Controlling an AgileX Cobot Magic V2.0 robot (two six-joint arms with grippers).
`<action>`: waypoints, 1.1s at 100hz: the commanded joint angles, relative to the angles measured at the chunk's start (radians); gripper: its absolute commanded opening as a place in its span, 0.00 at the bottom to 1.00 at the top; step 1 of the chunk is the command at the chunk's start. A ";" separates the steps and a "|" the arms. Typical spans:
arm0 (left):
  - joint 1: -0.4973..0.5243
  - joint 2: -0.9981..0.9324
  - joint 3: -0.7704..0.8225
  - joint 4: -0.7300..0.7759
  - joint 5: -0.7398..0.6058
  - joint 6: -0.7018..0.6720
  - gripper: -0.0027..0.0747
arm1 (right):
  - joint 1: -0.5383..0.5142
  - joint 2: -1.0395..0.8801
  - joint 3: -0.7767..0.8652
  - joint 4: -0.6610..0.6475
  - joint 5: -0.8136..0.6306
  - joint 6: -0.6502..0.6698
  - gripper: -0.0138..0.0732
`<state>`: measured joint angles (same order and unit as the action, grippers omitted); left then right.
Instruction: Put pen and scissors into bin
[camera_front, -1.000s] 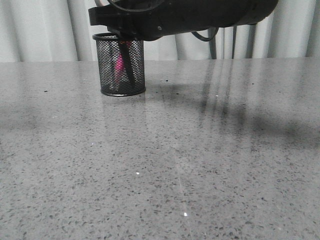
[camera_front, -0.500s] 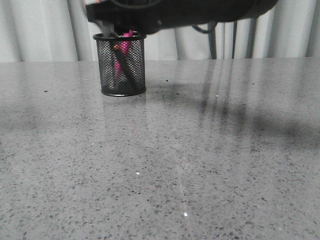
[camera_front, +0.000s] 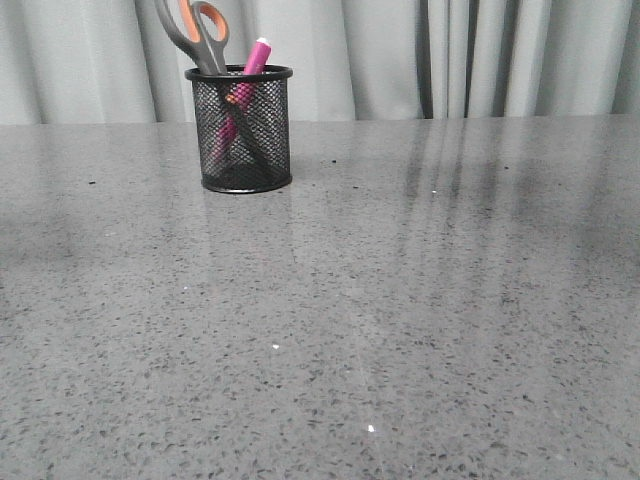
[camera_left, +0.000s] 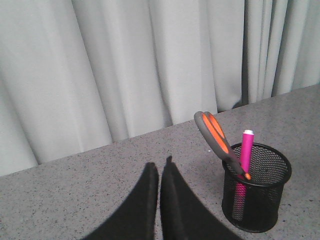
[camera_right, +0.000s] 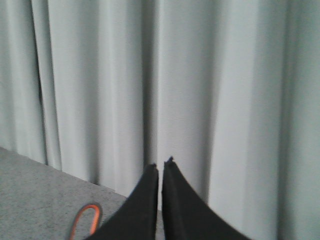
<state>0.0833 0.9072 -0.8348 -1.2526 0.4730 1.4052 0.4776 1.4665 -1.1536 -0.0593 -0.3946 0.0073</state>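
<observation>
Black wire-mesh bin (camera_front: 240, 128) stands upright on grey speckled table (camera_front: 400, 320), toward far left edge, before pale curtain (camera_front: 400, 55). Pink pen (camera_front: 245, 85) leans inside bin, white tip above rim. Scissors (camera_front: 200, 40) stand blades-down in same bin, orange-lined handles jutting above rim, beside pen. Left gripper (camera_left: 159, 172) closed on nothing, fingers pressed together, near bin. Right gripper (camera_right: 160, 172) likewise pinched closed, empty, facing curtain.

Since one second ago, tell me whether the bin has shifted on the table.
No. In the front view the bin stands at the same spot before the curtain folds, with the scissors and pen poking out.
</observation>
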 joint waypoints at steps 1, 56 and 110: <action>0.002 -0.050 -0.003 -0.042 -0.026 0.022 0.01 | -0.046 -0.125 0.042 -0.004 -0.022 -0.007 0.08; 0.002 -0.506 0.537 -0.540 -0.183 0.373 0.01 | -0.150 -0.636 0.910 0.008 -0.367 -0.030 0.08; 0.002 -0.729 0.657 -0.597 -0.274 0.371 0.01 | -0.150 -0.744 1.068 0.079 -0.398 -0.030 0.08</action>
<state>0.0833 0.1703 -0.1522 -1.8087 0.1760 1.7732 0.3342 0.7289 -0.0648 0.0148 -0.7050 -0.0132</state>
